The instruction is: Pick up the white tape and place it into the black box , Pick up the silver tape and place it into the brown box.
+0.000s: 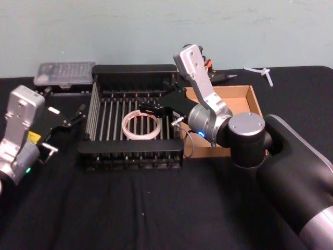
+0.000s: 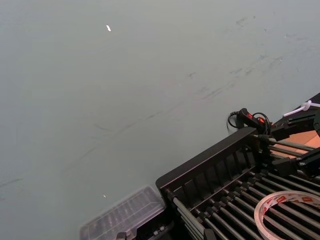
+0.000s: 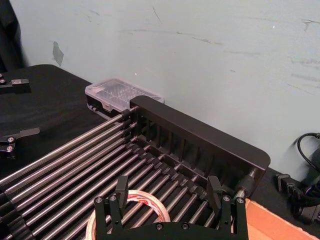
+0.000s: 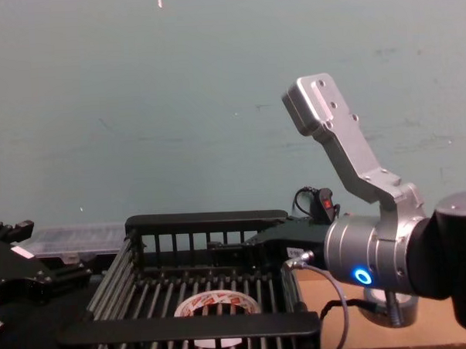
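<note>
The white tape (image 1: 140, 126) lies flat on the barred floor of the black box (image 1: 134, 151); it also shows as the white tape (image 3: 146, 199) (image 4: 219, 302) (image 2: 287, 210). My right gripper (image 1: 152, 111) hovers open just above the ring, and its fingers (image 3: 121, 187) stand wide apart with nothing between them. The brown box (image 1: 237, 99) sits right of the crate, partly behind my right arm. The silver tape is in the brown box. My left gripper (image 1: 63, 131) rests open over the table, left of the crate.
A clear plastic case (image 1: 65, 75) lies behind the crate's far left corner. A white plastic piece (image 1: 263, 73) and a black cable with a red part (image 4: 325, 203) lie near the back wall. Black cloth covers the table.
</note>
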Controlling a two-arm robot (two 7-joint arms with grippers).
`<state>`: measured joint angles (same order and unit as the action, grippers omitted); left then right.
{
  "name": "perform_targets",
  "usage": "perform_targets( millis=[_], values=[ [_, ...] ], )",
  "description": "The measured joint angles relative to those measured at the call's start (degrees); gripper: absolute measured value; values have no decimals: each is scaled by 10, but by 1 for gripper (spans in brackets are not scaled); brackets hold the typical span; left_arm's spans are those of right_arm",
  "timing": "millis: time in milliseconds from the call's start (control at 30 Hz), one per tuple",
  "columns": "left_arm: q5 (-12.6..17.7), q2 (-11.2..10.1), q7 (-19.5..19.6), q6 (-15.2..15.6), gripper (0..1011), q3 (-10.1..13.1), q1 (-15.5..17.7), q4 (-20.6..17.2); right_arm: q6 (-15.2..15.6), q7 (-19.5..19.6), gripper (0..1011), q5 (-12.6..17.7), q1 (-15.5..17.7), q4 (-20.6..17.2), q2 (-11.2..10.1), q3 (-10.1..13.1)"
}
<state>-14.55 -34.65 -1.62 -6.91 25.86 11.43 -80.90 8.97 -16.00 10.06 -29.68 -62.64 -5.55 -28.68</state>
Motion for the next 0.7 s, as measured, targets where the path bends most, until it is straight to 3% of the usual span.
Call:
perform_targets(
  millis=[300, 700],
  values=[
    [0, 0, 0, 0, 1001, 0, 0, 0, 4, -9, 1000, 0, 13, -24, -6, 13],
    [0, 0, 0, 0, 1001, 0, 0, 0, 16, -20, 1000, 20, 69, -129, -46, 60]
  ],
)
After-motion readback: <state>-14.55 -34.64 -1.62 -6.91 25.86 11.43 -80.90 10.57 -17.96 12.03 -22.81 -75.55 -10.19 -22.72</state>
